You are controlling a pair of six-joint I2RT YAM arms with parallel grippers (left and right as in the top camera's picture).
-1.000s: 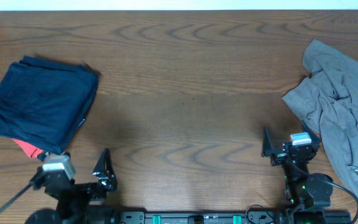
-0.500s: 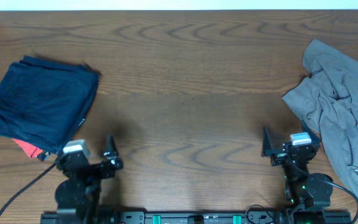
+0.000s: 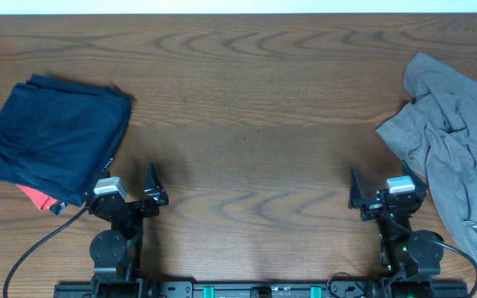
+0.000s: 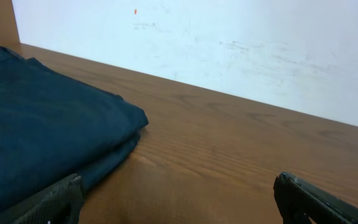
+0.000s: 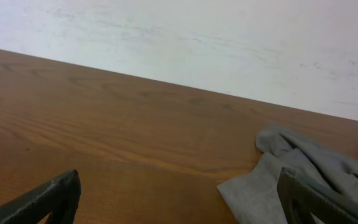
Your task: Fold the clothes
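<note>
Overhead, folded navy garment (image 3: 52,136) at bench (image 3: 247,108) left, crumpled grey garment (image 3: 454,149) at right, left end effector (image 3: 128,199) and right end effector (image 3: 386,197) both spread, near front edge.

Likely a robotics lab test bench. A wood-grain table (image 3: 255,99) meets a plain, scuffed white wall (image 4: 229,37) at its far edge. Two small robot arms, the left arm (image 3: 110,244) and the right arm (image 3: 423,252), are fixed to a black rail (image 3: 247,290) along the near edge, with a loose black cable (image 3: 31,252) and green indicator lights (image 3: 403,247). Navy clothes (image 3: 52,141) lie at the left edge, a grey garment (image 3: 454,157) at the right.
</note>
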